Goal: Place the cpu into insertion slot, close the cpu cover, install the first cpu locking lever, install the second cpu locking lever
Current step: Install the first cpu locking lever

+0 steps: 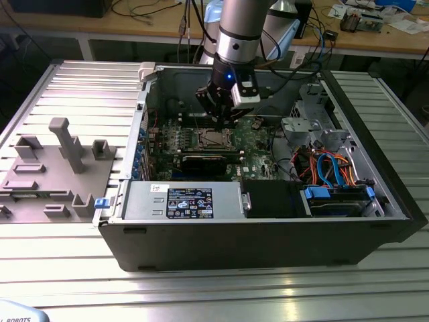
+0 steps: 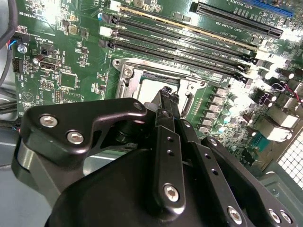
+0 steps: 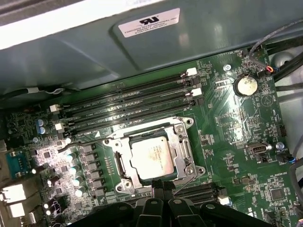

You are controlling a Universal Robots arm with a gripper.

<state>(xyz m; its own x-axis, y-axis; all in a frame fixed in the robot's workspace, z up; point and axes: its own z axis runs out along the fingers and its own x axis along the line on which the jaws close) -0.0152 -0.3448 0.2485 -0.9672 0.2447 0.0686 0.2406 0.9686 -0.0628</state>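
The black two-fingered gripper (image 1: 218, 111) hangs inside the open dark-grey computer case (image 1: 268, 228), its slim black fingertips (image 2: 166, 97) drawn together to a narrow point with nothing between them.

In the first wrist view, the small flat square cpu with its dull silver-grey top (image 3: 151, 158) lies seated in the dark square insertion slot with the shiny silver rim (image 3: 124, 176), just beyond the fingertips. The thin silver square-framed cpu cover (image 3: 182, 149) lies flat around the chip, whose top shows through its window. The long narrow black memory slots (image 3: 128, 101) run past the far side of the socket, and a round silver coin battery (image 3: 245, 85) sits well off to one side on the green circuit board (image 3: 236, 156).

The second wrist view looks from behind the gripper — the fingertips cover most of the chip, so only a pale strip of it shows beside them, with the silver frame on either side. Whether the tips touch the cover cannot be told.

The exterior view adds the surroundings — the ribbed aluminium table (image 1: 60, 268) and a grey plastic fixture block (image 1: 50, 174) at that view's left.
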